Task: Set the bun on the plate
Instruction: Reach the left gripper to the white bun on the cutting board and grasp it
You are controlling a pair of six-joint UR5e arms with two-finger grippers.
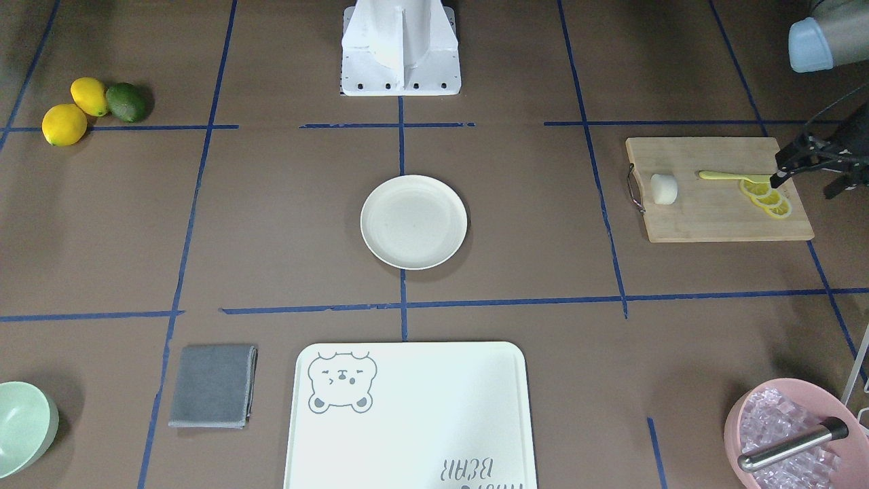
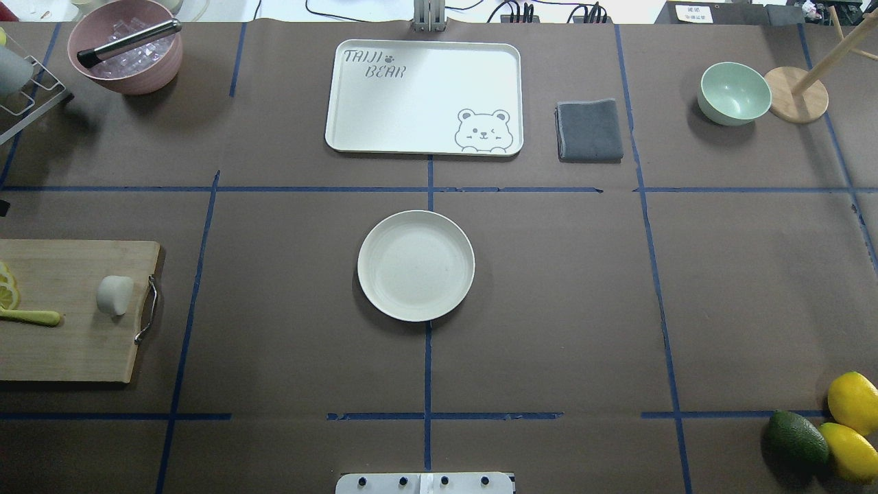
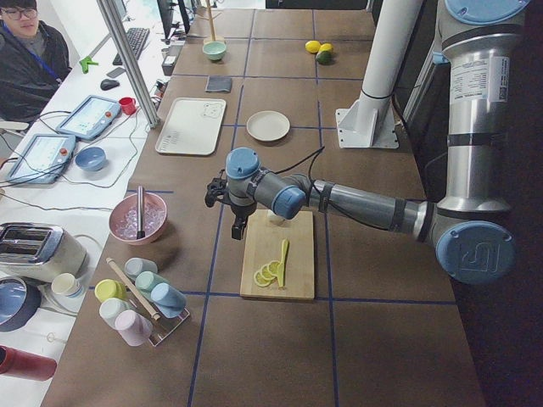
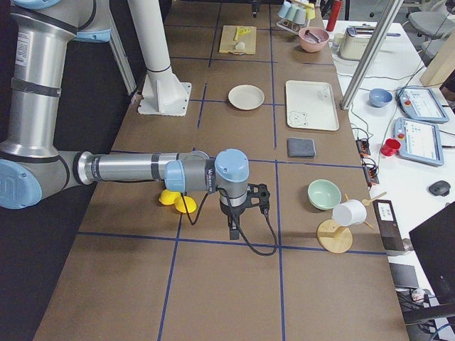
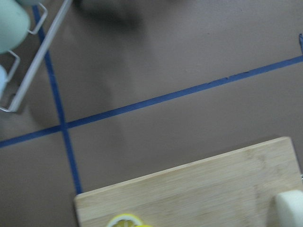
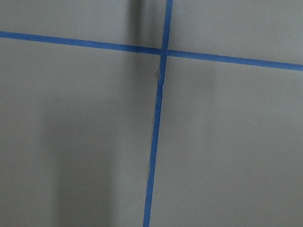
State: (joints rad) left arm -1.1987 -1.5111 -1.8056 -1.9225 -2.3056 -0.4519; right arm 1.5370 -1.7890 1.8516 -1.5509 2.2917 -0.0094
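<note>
The left gripper [image 1: 805,185] hung with its two black fingers [image 1: 781,176] spread apart and nothing between them, at the cutting board's [image 1: 719,221] outer end, by the lemon slices [image 1: 767,197] and the tip of a pale yellow utensil [image 1: 726,176]; the left side view showed it raised off the table. The bun [image 1: 664,188] lay on the same board at the opposite end, just beside the metal handle [image 1: 634,190], well apart from that gripper and touching neither the slices nor the utensil. In the left wrist view the bun showed only as a white corner at the lower right. The plate [image 1: 413,222] sat bare at the table's middle, over a single blue tape line, well apart from the board. The right gripper [image 4: 236,226] pointed down over bare brown table near two lemons [image 1: 64,124] and an avocado [image 1: 126,102]; only the right side view showed it, with its fingers spread apart.
</note>
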